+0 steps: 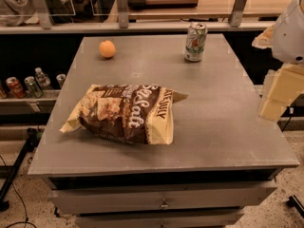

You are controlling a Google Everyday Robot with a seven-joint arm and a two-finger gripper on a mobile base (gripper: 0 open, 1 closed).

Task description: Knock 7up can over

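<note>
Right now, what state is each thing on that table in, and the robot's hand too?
7up can: upright, far side, untouched.
chip bag: lying flat, mid-table.
orange: resting at far left.
gripper: by the right edge of the table, apart from the can.

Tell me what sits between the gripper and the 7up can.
Only bare tabletop, in the camera view. The gripper hangs by its right edge; the 7up can stands upright at the back.
</note>
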